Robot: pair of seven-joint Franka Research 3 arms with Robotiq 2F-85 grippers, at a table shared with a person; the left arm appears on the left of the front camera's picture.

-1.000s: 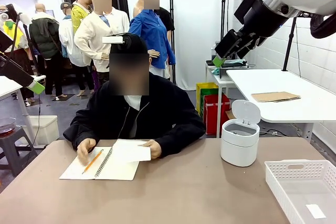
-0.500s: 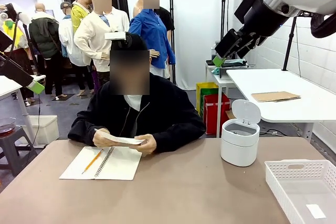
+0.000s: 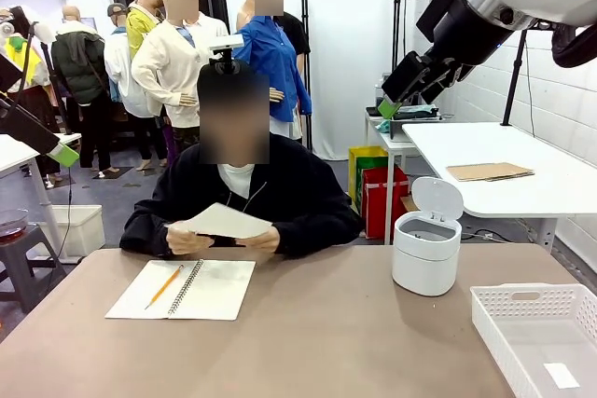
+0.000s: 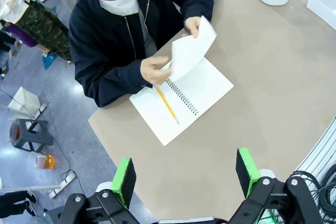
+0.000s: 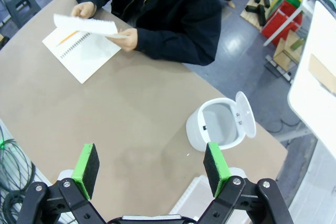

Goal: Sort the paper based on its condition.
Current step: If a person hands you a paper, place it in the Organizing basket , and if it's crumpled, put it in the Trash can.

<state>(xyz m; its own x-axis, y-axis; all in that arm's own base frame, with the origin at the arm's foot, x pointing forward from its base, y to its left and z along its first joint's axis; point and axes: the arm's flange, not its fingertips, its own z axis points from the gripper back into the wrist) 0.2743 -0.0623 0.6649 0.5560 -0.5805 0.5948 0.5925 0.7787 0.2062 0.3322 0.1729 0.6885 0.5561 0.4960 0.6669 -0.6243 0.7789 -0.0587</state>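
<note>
At the table's point(image 3: 336, 333) far left edge, the person point(image 3: 289, 198) holds the paper point(image 3: 224, 222) above the spiral notebook point(image 3: 201, 288). My left gripper point(image 4: 185, 169) and right gripper point(image 5: 152, 165) hang wide open, empty. Risk: a careless pinch could crease the thin sheet and spoil the sort.

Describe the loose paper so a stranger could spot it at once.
Find the brown table, then the person seated at its far side. The paper is the white sheet they hold up, unlike the open spiral notebook lying flat beneath with an orange pencil.
</note>
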